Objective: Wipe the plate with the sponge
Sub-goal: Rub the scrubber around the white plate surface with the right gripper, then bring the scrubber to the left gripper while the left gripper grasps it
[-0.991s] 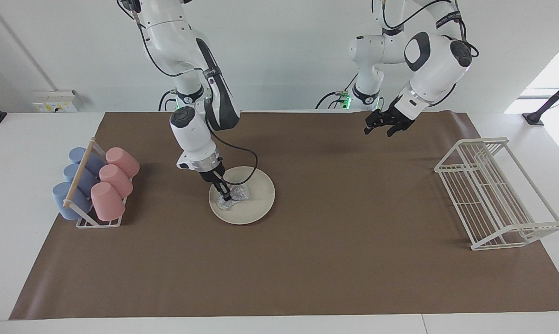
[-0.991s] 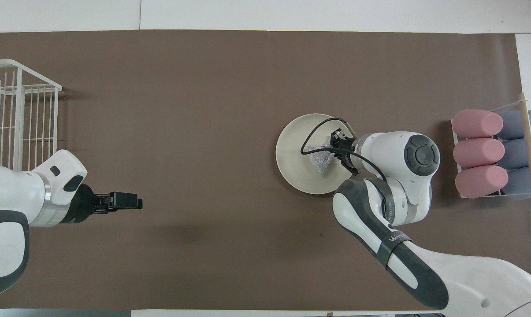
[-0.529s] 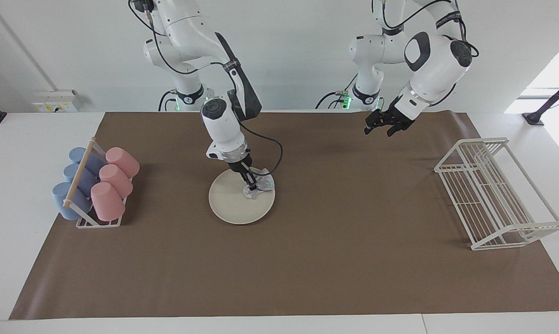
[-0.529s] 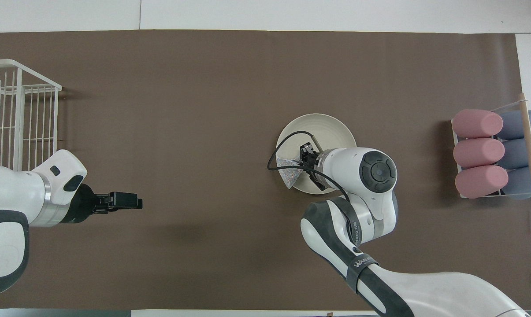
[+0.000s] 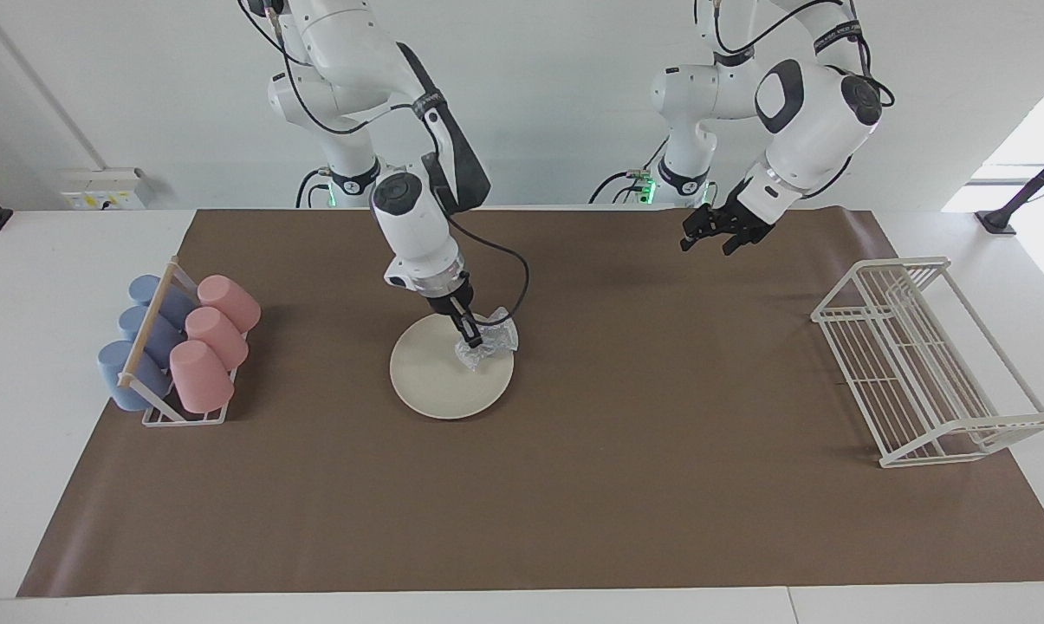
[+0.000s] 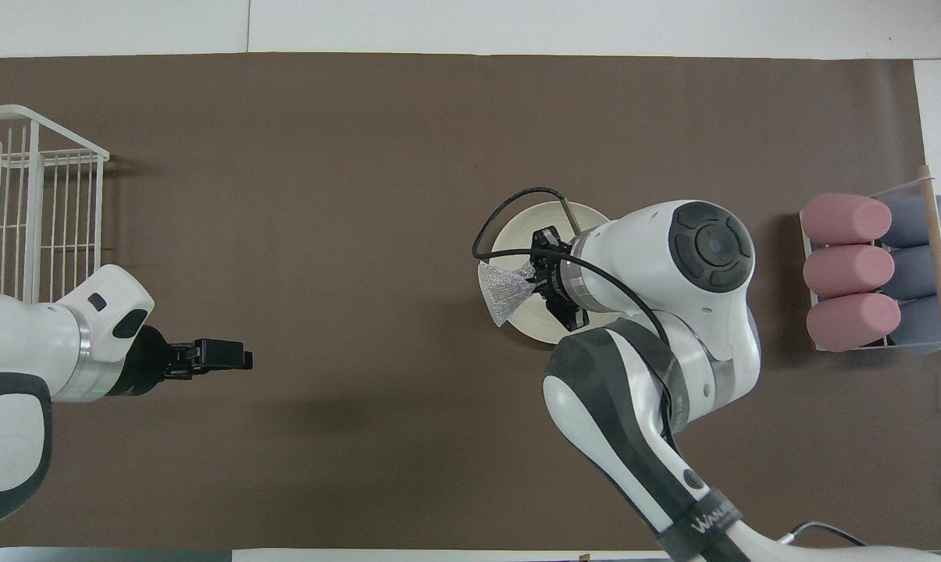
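Observation:
The cream-white plate (image 5: 435,381) lies on the brown mat, toward the right arm's end; most of it is under the arm in the overhead view (image 6: 517,234). My right gripper (image 5: 470,341) (image 6: 534,273) is shut on the silvery sponge (image 5: 494,340) (image 6: 503,289). It holds the sponge up above the plate's rim at the side toward the left arm's end, and the sponge overhangs the rim. My left gripper (image 5: 710,241) (image 6: 224,357) waits, open and empty, above the mat toward the left arm's end.
A rack of pink and blue cups (image 5: 184,347) (image 6: 876,273) stands at the right arm's end of the mat. A white wire rack (image 5: 920,355) (image 6: 25,203) stands at the left arm's end. The right arm's cable loops over the plate.
My right gripper has lifted the sponge and moved it from near the middle of the plate to above the rim toward the left arm's end. The left arm has not moved.

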`<state>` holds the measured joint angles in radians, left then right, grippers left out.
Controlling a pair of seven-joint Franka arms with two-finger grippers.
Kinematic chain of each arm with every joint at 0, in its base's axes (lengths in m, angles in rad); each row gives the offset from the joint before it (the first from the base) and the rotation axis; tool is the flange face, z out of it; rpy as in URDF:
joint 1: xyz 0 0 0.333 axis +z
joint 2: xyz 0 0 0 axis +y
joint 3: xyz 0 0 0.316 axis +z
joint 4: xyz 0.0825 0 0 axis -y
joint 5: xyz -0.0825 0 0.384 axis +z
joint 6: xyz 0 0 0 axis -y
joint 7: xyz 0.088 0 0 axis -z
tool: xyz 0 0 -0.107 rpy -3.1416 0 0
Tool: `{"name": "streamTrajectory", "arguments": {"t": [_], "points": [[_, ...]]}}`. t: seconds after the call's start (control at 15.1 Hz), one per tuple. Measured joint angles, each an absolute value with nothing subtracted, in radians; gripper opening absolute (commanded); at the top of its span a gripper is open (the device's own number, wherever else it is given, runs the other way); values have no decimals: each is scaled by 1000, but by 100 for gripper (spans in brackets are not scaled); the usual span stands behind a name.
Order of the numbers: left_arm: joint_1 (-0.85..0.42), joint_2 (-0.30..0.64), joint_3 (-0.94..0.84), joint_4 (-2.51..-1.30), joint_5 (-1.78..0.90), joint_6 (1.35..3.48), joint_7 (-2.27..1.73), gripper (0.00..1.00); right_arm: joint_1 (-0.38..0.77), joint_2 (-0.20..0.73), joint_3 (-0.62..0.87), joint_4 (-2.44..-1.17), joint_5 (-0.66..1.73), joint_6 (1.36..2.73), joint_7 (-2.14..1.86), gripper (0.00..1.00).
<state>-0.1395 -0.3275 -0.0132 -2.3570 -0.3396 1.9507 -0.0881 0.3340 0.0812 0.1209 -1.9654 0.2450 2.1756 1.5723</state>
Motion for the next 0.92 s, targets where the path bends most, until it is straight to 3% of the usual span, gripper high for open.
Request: {"name": "streamTrajectory", "arguments": {"t": [0.46, 0.73, 0.92], "points": [[-140, -327, -21, -2336, -830, 1950, -186, 100, 343, -57, 125, -1750, 205, 1826, 1838, 0], [-156, -328, -31, -2335, -1154, 1950, -185, 100, 466, -48, 133, -1720, 162, 1819, 2015, 0], [-248, -327, -34, -2335, -1343, 2014, -162, 100, 543, -40, 136, -1727, 144, 1823, 2081, 0]]}}
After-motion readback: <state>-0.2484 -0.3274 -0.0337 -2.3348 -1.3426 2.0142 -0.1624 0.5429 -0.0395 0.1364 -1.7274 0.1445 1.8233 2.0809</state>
